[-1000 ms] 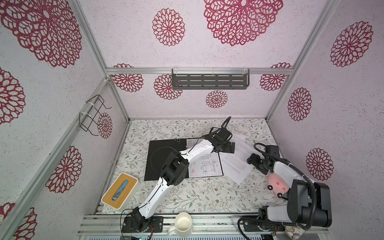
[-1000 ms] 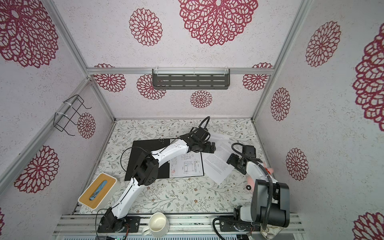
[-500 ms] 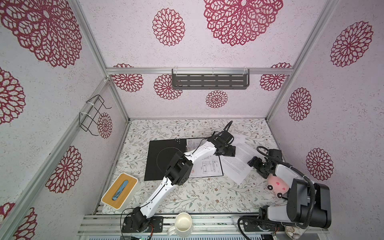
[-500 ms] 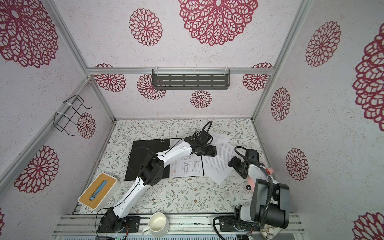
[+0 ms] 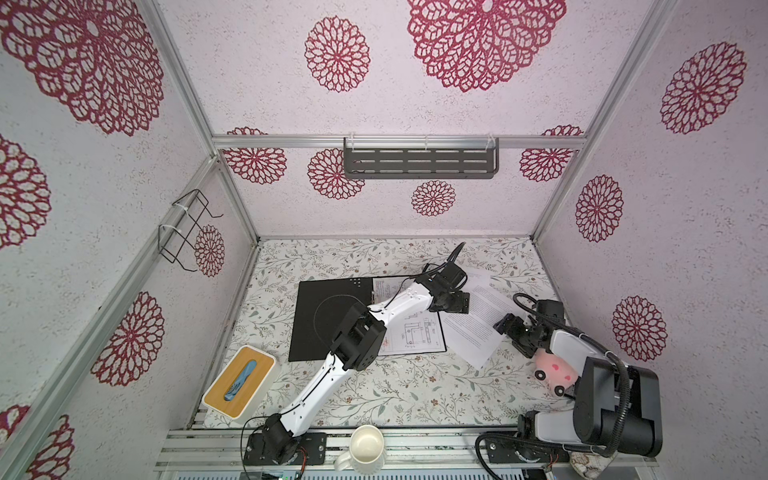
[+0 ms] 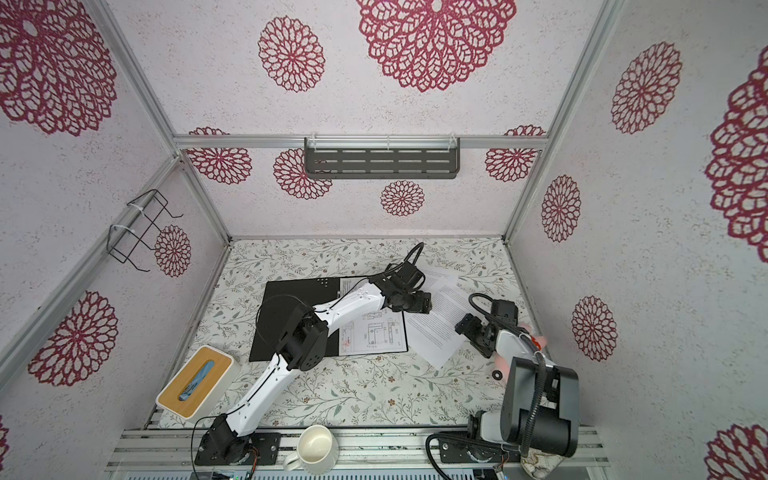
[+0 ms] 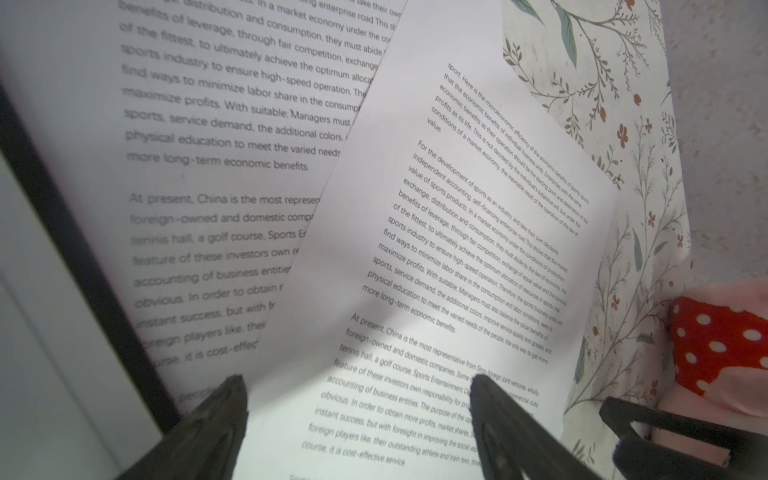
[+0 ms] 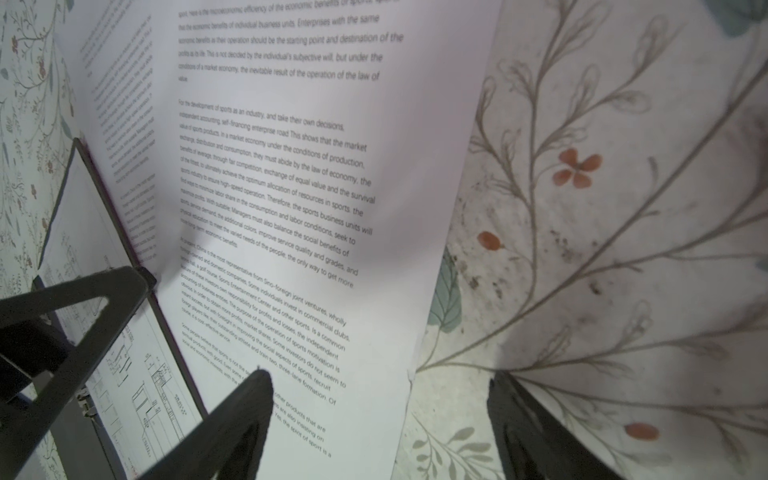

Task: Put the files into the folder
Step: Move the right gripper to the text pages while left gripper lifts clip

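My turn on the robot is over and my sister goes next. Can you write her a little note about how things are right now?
Left gripper: open, empty, above the two text sheets.
Right gripper: open, empty, astride the outer edge of the upper text sheet.
Folder: open on the table, black inside up.
Done: the drawing sheet lies in the folder's right half.
Left: the upper text sheet and the lower text sheet, overlapping beside the folder's right edge, both go in.

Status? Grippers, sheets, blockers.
Left gripper open over the two text sheets. Right gripper open at the top one's edge. Drawing sheet in open folder; text sheets outside. Pink toy by right arm, clear of sheets.
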Controlling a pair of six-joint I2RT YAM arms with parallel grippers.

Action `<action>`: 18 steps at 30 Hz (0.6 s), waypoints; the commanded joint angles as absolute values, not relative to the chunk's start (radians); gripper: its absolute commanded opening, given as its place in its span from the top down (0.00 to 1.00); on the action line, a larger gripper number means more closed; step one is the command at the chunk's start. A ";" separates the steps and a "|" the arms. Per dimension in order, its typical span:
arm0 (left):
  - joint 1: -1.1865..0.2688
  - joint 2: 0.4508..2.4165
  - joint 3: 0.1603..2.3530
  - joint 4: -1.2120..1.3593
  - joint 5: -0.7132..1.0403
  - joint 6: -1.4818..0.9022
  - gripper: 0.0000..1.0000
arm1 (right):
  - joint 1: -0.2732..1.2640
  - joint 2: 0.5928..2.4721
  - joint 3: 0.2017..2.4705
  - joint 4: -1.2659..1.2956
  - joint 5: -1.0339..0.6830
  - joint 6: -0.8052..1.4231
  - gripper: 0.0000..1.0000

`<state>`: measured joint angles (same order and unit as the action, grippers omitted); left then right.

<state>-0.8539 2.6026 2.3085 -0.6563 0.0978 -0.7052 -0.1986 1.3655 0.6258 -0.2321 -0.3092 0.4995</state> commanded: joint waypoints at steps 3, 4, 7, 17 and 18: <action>-0.859 2.638 2.345 -0.635 0.079 -0.703 0.13 | -0.205 1.349 0.623 -0.225 -0.322 0.513 0.16; -0.859 2.640 2.347 -0.635 0.079 -0.703 0.13 | -0.206 1.351 0.623 -0.225 -0.322 0.514 0.16; -0.858 2.645 2.347 -0.636 0.085 -0.703 0.13 | -0.206 1.355 0.626 -0.233 -0.322 0.519 0.16; -0.855 2.672 2.363 -0.681 0.147 -0.704 0.15 | -0.206 1.380 0.617 -0.212 -0.344 0.545 0.17; -0.855 2.671 2.363 -0.685 0.159 -0.704 0.15 | -0.206 1.383 0.614 -0.207 -0.346 0.548 0.17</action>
